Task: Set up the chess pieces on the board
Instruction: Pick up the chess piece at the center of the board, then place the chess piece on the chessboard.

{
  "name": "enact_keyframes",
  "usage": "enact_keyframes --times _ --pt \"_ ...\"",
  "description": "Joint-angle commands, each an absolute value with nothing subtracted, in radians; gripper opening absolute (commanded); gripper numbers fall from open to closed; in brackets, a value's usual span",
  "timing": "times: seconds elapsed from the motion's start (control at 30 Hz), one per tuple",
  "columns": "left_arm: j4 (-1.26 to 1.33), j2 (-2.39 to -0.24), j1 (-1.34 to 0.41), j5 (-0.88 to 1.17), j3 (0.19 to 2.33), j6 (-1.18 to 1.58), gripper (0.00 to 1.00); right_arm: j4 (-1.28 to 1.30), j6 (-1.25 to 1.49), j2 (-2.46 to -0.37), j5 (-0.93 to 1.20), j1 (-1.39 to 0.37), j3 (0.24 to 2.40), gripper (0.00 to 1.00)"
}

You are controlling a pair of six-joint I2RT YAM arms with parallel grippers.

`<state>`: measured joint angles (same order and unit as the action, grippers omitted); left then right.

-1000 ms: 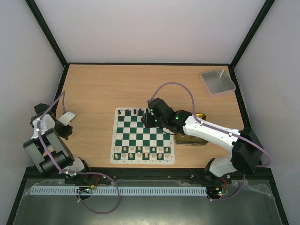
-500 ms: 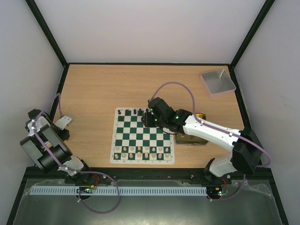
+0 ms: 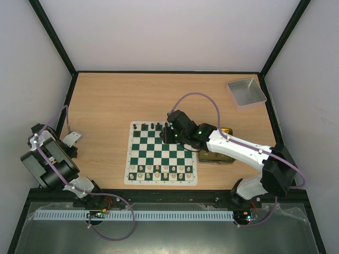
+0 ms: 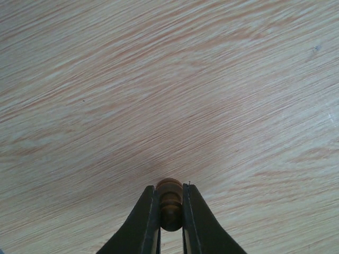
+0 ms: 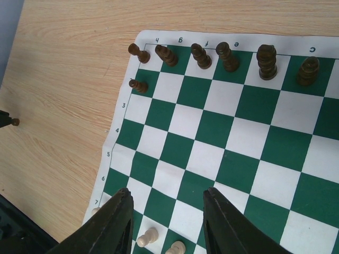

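My left gripper (image 4: 170,186) is clamped on a dark piece (image 4: 170,209) with a round head. It is over the bare table (image 4: 159,79), well to the left of the board (image 3: 161,152). My right gripper (image 5: 167,193) hangs over the board with its fingers spread apart and nothing between them. Six dark pieces (image 5: 201,55) stand along the far row. A dark pawn (image 5: 139,84) sits just in front of them near the far left corner. Pale pieces (image 3: 161,170) stand along the near rows.
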<state>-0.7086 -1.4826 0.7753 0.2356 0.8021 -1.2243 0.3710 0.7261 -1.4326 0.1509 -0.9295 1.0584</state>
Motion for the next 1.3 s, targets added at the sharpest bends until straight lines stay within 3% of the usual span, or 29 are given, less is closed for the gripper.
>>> enact_keyframes --times 0.0,0.23,0.6,1.03,1.27 --pt "-0.735 -1.512 0.781 0.255 0.828 -1.23 0.06 0.383 0.734 -1.424 0.138 -0.929 1.064 0.36" --pt "-0.776 -1.501 0.759 0.274 0.852 -1.219 0.02 0.373 0.732 -1.423 0.129 -0.928 1.05 0.36" --pt "-0.87 -1.455 0.583 0.346 0.953 -1.105 0.02 0.347 0.728 -1.428 0.124 -0.928 1.039 0.36" --pt "-0.786 -1.526 -0.024 0.323 1.169 -0.718 0.02 0.354 0.734 -1.389 0.057 -0.902 1.044 0.36" --pt "-0.75 -1.662 -0.208 0.297 1.278 -0.634 0.02 0.373 0.72 -1.358 0.057 -0.846 1.027 0.36"
